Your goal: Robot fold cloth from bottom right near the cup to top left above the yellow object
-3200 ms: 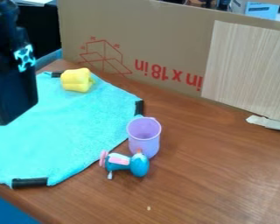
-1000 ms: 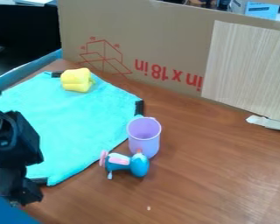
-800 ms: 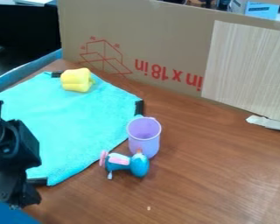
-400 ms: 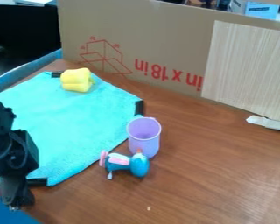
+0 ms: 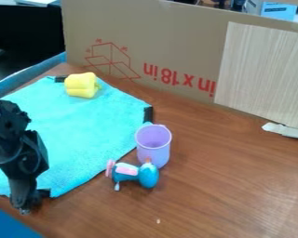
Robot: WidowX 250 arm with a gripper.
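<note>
Near left: black gripper (image 5: pixel 25 210) is hanging tip-down at the near edge of the blue cloth (image 5: pixel 83 135), overlapping the left part of a black strip (image 5: pixel 44 193) there. Cloth is lying spread flat, mostly far of the tip and reaching right; its near corner is sitting just right of the tip. The side by the purple cup (image 5: pixel 153 145) is slanting from near left to far right, cup standing just beside it, well right of the gripper. Yellow object (image 5: pixel 81 85) is resting on the cloth's far part. Fold line of travel, as judged: far, passing over or around that object. Only 1 arm is working, from the left. Whether the gripper is open or closed, or touching cloth: cannot tell. Cloth is showing no lift; the grasp is probably what is needing doing first.
</note>
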